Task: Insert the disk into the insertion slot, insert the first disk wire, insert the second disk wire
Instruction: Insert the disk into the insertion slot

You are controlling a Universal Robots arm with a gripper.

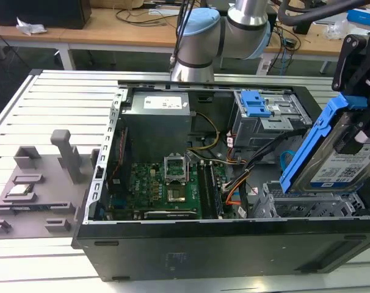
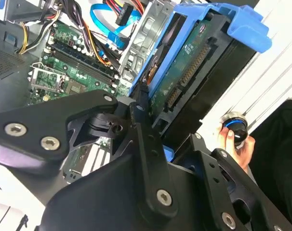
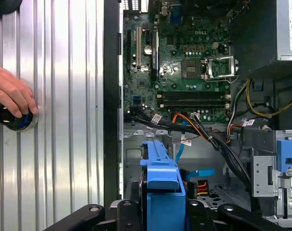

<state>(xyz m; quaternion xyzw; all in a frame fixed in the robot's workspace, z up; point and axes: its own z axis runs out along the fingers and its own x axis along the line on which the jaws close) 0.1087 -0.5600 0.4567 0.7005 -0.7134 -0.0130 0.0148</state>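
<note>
We count one flat silver-grey hard drive (image 1: 339, 162), white-labelled and framed in smooth bright blue plastic, tilted steeply over one low grey perforated sheet-metal bay (image 1: 307, 209) at the exterior view's right. One black gripper (image 1: 359, 131) holds it, fingers clamped against the drive's two faces.

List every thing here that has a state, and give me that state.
disk: held tilted, not yet inserted
gripper: shut on the disk
insertion slot: no disk seated, disk just above it
computer case: lying on its side, open on top
hand: resting on a round knob
</note>
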